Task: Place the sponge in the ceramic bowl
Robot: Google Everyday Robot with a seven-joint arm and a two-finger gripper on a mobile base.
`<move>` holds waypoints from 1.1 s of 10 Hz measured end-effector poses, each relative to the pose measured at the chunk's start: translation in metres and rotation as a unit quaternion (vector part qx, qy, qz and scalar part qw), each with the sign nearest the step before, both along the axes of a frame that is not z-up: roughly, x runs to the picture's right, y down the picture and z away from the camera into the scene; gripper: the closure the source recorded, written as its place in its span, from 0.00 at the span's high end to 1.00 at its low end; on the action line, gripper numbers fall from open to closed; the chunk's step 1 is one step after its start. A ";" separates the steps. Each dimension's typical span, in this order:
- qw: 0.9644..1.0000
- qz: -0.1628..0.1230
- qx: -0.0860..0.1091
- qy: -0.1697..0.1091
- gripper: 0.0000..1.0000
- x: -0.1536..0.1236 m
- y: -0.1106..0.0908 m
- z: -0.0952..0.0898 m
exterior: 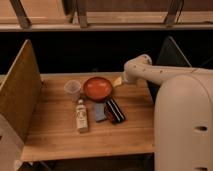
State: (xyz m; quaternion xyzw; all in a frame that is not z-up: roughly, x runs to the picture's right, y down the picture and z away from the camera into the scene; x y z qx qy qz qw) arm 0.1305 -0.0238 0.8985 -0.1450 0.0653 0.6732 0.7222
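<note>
Lying: sponge [100, 112] flat mid-table [55, 137], just nearside of the ceramic bowl [97, 88], not in it.
Grasp: probably best from straight above, since the bottle [81, 116] and striped oblong [115, 111] flank it closely.
Gripper [118, 81]: beside the bowl's right rim; open or closed, cannot tell.
Room: widest toward the table's near edge.

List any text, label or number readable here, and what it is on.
No text can be read.
Bottle label: too blurred to read.
Gripper, just right of the ceramic bowl: no markings visible.
Sponge and striped object: none.
</note>
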 end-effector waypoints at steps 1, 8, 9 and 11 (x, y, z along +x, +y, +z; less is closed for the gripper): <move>1.000 0.000 0.000 0.000 0.80 0.000 0.000 0.000; 1.000 0.000 0.000 0.000 0.80 0.000 0.000 0.000; 1.000 0.000 0.000 0.000 0.80 0.000 0.000 0.000; 1.000 0.000 0.000 0.000 0.80 0.000 0.000 0.000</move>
